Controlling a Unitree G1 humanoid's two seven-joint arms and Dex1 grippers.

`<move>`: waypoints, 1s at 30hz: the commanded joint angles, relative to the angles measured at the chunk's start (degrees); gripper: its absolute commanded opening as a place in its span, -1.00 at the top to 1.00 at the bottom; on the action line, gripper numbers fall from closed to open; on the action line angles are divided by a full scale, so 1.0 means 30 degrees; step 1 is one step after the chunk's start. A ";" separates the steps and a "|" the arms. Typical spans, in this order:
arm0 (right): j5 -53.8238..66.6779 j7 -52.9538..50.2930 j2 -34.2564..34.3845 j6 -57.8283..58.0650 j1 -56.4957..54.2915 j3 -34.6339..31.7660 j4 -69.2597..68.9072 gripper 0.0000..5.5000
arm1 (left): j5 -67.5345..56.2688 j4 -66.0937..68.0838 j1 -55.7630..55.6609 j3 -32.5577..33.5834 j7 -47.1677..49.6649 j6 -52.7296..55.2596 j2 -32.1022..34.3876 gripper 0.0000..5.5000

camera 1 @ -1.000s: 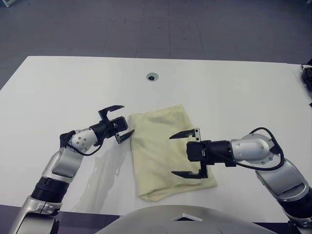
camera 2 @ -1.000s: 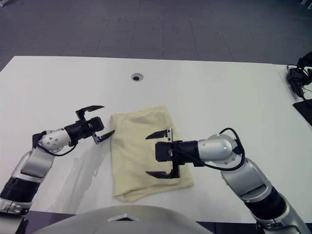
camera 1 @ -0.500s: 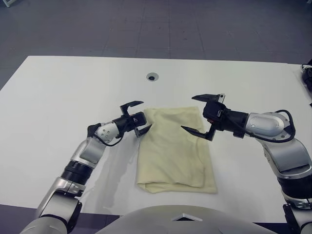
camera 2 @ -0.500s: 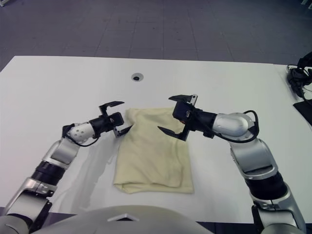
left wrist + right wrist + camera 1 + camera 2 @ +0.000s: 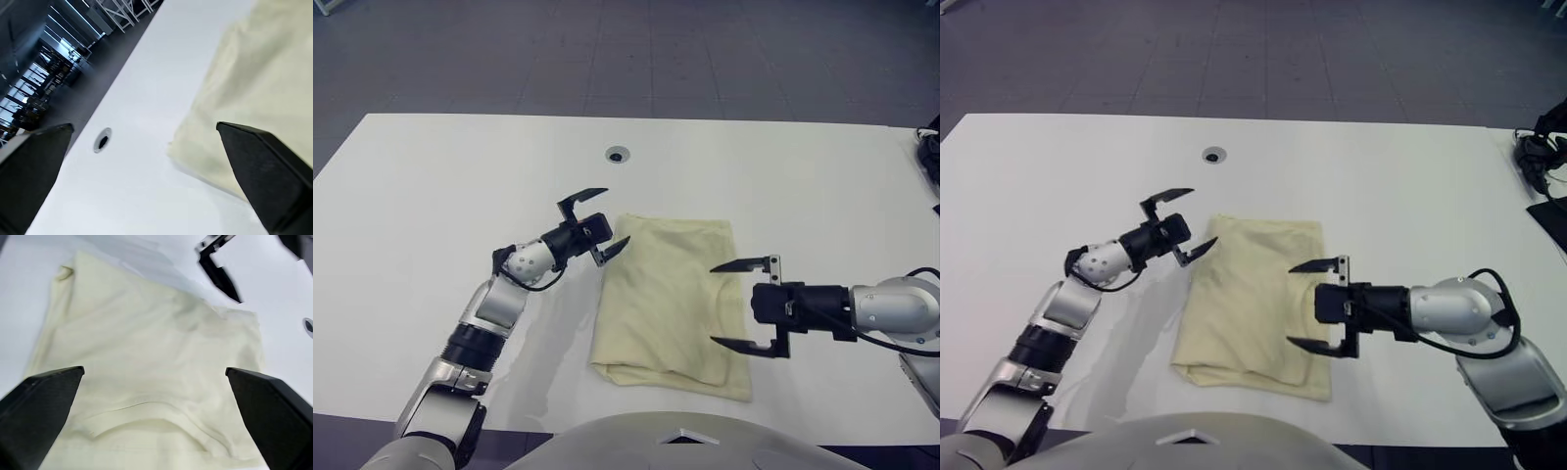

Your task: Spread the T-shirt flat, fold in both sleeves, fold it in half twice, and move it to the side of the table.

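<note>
T-shirt: pale yellow, folded into an oblong and lying flat on the near middle of the worktop. Its long side runs away from the robot at a slight slant.
Neckline: a curved seam on the top layer, at the right gripper's side of the cloth.
Left gripper: fingers spread wide with nothing between them, just beside the T-shirt's far left corner. I cannot tell whether the lower fingertip touches the cloth.
Right gripper: fingers spread wide and empty, over the T-shirt's right edge towards its near end, pointing across the cloth to the left.
Hole: small and round in the worktop, beyond the T-shirt and well apart from it.
</note>
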 commanded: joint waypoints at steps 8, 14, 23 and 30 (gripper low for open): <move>-0.2520 0.0157 -0.1314 -0.2693 0.3545 -0.0102 -0.0266 -0.96 | -0.3502 -0.9221 0.5799 0.1706 -0.4454 0.1743 0.4318 -0.96; -0.4137 -0.0332 -0.1246 -0.3689 0.4072 0.0613 -0.0339 -0.96 | -0.3419 -1.0739 0.8109 0.1052 -0.5641 0.1620 0.5492 -0.96; -0.5410 -0.0890 -0.0864 -0.4279 0.3102 0.2154 0.0500 -0.96 | -0.3175 -0.9989 0.7992 0.1520 -0.4544 0.1916 0.5090 -0.96; -0.5866 -0.0924 -0.0901 -0.4204 0.2841 0.2947 0.0640 -0.96 | -0.3107 -0.9402 0.7798 0.1745 -0.3913 0.1845 0.5016 -0.96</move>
